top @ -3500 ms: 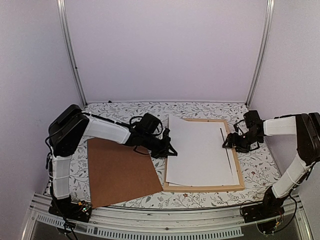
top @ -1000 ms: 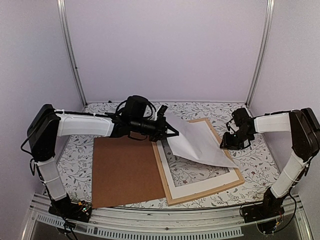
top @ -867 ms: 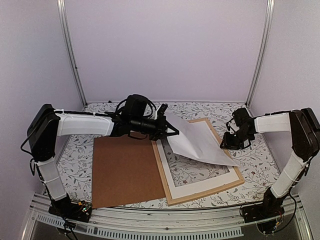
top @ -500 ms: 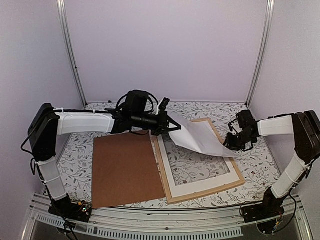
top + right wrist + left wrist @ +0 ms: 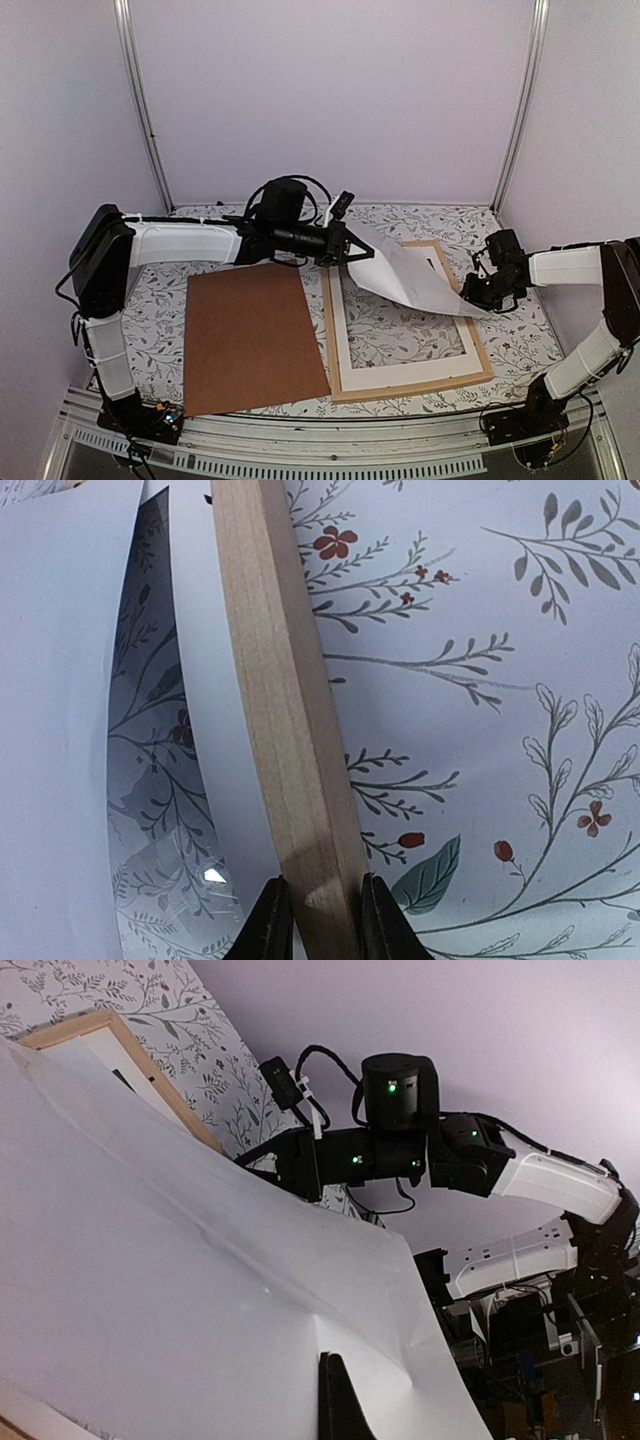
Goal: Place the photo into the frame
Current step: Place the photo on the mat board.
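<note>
Overhead first: the large rectangular photo (image 5: 400,275), plain white back up, hangs as a sagging sheet. Its left edge is pinched in the left gripper (image 5: 345,250) above the table. Its lower right end droops down near the right bar of the thin, light-wood rectangular frame (image 5: 410,385). That frame lies flat on the floral-patterned table cover (image 5: 520,330) with a white mat border (image 5: 410,368) inside it. A plain brown backing board (image 5: 255,340) sits just beside it on the left. The right gripper (image 5: 478,296) is down at that right bar. In the left wrist view, white paper fills the shot, with one dark fingertip (image 5: 338,1400) clamped against it and a crease spreading from the pinch. That's the worry: held by one edge, the sheet could kink or slip as it is laid down. In the right wrist view, two dark fingertips (image 5: 270,920) are drawn in narrow on either side of the wooden bar, touching both faces and gripping the frame itself. The photo's white edge lies to the left, apart from the bar. The risks I see are that a tug from this grip slides the frame out of line, or that the drooping edge lands on top of the bar rather than inside it.
</note>
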Motion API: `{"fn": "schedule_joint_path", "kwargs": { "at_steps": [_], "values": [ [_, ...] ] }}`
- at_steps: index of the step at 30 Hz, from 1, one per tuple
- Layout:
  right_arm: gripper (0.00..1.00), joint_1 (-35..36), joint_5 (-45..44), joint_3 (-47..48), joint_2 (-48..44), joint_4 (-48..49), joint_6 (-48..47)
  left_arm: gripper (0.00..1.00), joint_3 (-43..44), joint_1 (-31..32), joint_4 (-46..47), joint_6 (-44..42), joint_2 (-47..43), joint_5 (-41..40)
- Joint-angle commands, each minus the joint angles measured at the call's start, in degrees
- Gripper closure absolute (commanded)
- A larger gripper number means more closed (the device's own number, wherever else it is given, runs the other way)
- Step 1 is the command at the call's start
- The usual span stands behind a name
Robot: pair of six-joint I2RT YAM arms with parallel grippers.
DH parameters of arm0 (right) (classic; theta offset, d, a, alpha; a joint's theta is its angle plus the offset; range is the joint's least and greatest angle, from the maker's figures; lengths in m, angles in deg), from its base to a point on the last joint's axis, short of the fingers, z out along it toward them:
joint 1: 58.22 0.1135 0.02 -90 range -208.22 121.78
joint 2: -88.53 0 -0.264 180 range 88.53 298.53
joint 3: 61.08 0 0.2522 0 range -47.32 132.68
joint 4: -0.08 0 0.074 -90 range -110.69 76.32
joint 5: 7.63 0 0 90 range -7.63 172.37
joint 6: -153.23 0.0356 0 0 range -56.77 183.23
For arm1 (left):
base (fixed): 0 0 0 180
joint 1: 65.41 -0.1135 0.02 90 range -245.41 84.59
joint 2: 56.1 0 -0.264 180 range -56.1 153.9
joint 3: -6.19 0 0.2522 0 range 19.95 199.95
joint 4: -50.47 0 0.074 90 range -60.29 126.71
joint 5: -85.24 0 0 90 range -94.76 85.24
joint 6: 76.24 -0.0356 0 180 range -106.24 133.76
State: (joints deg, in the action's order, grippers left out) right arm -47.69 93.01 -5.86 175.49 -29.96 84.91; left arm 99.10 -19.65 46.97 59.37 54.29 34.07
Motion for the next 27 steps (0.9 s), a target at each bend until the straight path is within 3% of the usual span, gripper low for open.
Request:
{"fn": "schedule_joint_path", "kwargs": {
  "at_steps": [1, 13, 27],
  "values": [
    [0.82, 0.11, 1.68, -1.38, -3.14, -0.86, 5.1, 1.0, 0.3, 0.6, 0.71, -2.52, 0.94, 0.1],
    [0.84, 0.0, 3.32, -3.59, -3.26, 5.08, 9.47, 1.0, -1.55, 3.92, -2.26, -4.86, 1.59, 1.87],
    [0.71, -0.05, 4.26, -1.72, -3.18, 4.21, 8.92, 1.0, -3.44, 4.57, -5.78, 2.3, 4.48, -3.4]
  ]
}}
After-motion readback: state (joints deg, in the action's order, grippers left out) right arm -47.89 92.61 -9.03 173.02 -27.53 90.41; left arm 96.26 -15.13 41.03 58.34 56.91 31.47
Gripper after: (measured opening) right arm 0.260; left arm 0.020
